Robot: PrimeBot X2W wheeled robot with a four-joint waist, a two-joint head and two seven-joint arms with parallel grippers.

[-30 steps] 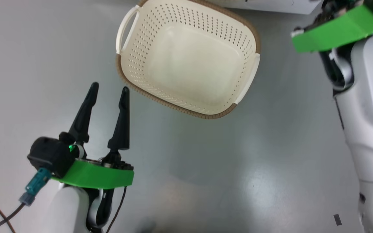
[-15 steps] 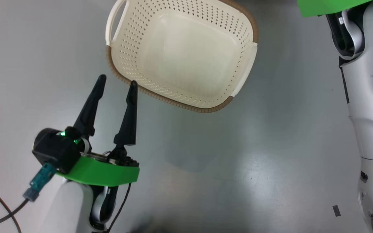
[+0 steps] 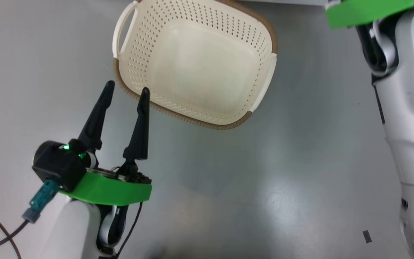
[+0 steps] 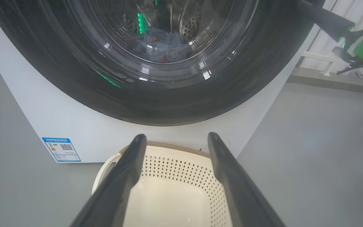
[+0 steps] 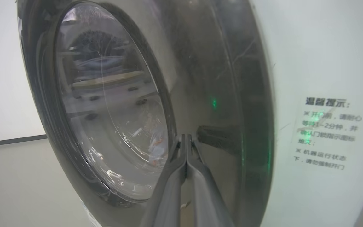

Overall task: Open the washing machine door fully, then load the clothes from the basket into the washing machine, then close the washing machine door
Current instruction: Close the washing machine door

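The large round washing machine door with the wide glossy black rim and the bulging clear glass centre is seen lying against the front of the big white boxy front-loading washing machine. The light blue clothes with small orange-brown prints are seen through the glass, inside the steel perforated drum.

The small cream-white perforated plastic basket with the brown woven-look rim is placed on the grey floor, just in front of the machine's lower edge. Its bare cream bottom is visible.

The left hand is held open, with its two long dark fingers spread apart. It is positioned at the near left corner of the basket; in the head view one fingertip overlaps the brown rim. In the left wrist view the fingers are aimed over the basket toward the door.

The right hand is closed, with both fingers pressed together and nothing gripped. Its tips are placed at the black rim of the door, beside the glass; actual contact cannot be told.

A blue label sticker is fixed low on the machine's front. A pale printed notice is fixed beside the door.
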